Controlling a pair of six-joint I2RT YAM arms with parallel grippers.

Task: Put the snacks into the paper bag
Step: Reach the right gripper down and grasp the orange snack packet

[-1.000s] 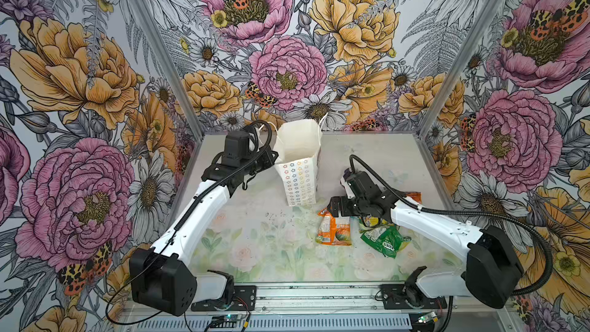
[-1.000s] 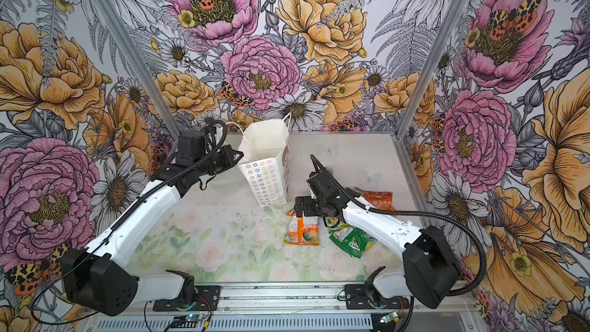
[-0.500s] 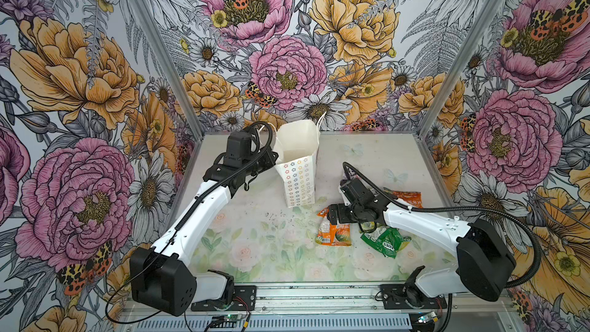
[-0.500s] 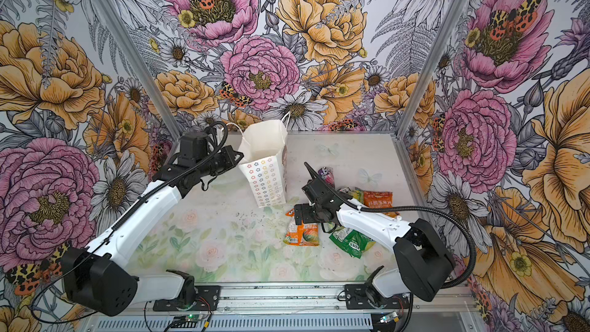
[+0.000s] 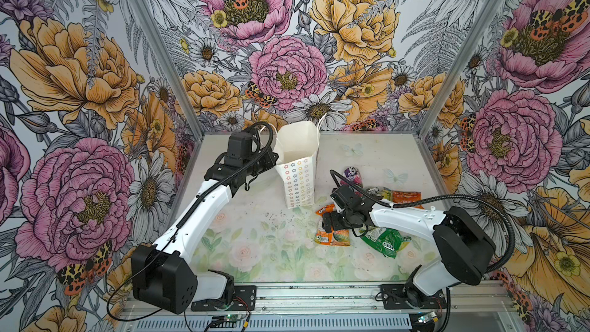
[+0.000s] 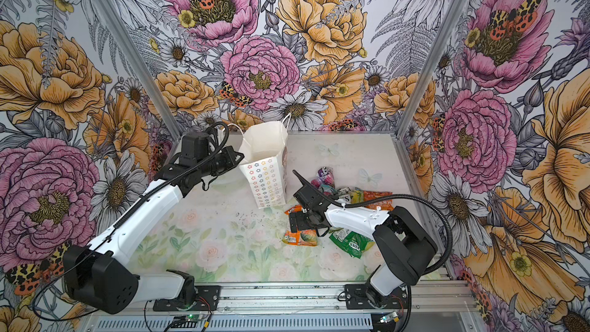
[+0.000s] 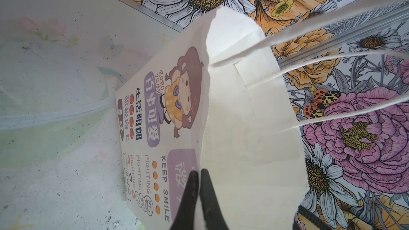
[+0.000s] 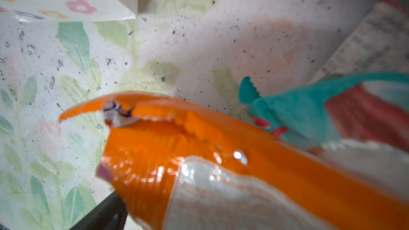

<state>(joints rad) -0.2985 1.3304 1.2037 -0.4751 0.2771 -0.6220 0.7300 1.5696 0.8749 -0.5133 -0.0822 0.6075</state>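
PACKING IN PROGRESS: We see the left gripper [image 7: 199, 174] pinched together on the rim of the paper bag [image 5: 297, 183], holding its mouth open. The right gripper [image 5: 327, 224] hangs with jaws wide apart over an orange chip packet [image 5: 332, 238] on the surface [image 5: 255, 250]. We make out nothing clamped on that side. In the right wrist view the packet [image 8: 221, 162] fills the frame above one dark finger [image 8: 106, 213].

We judge the step in hand to be the pick-up of that packet. The next move calls for closing across its short width, lifting clear, then carrying it left and far to drop end-first into the open mouth.

The bag stands upright at the far middle of the surface, long axis vertical, mouth up, flower-print side facing near. The orange chip packet lies just right of and nearer than the bag's base. Its long axis runs roughly near to far, with the serrated end pointing toward the bag. The other snacks cluster to the right: a green packet [image 5: 383, 241] nearest, a second orange packet [image 5: 405, 198] and a purple packet [image 5: 352, 175] farther back, and a teal packet [image 8: 287, 107] beside the first. We cannot see whether the bag already holds anything.
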